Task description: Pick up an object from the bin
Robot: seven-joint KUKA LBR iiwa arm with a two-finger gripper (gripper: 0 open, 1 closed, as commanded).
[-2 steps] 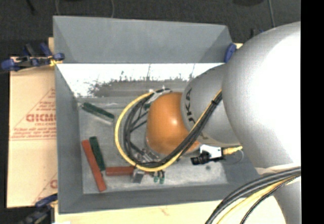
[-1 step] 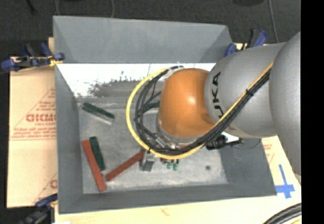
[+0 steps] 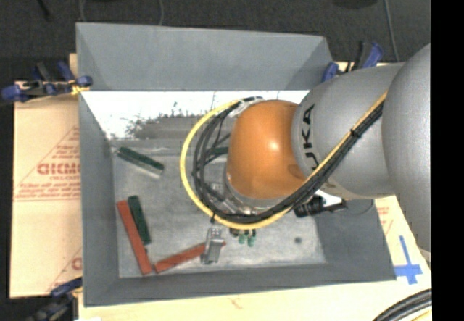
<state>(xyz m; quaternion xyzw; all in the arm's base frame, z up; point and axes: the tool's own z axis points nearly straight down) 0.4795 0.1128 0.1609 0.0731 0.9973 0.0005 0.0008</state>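
My gripper (image 3: pixel 214 247) reaches down from under the arm's orange cover to the bin's floor near the front middle. Its grey tip is at the right end of a short red stick (image 3: pixel 177 260) that lies slanted along the front wall. A small dark green piece (image 3: pixel 246 238) sits just to the gripper's right, partly under the cables. A longer red stick (image 3: pixel 133 237) lies at the front left, its lower end meeting the short one. A dark green stick (image 3: pixel 139 219) rests alongside it.
Another dark green stick (image 3: pixel 141 160) lies slanted at the back left of the bin's floor. The arm and its orange cover hide the bin's middle and right side. Bare floor shows between the sticks on the left.
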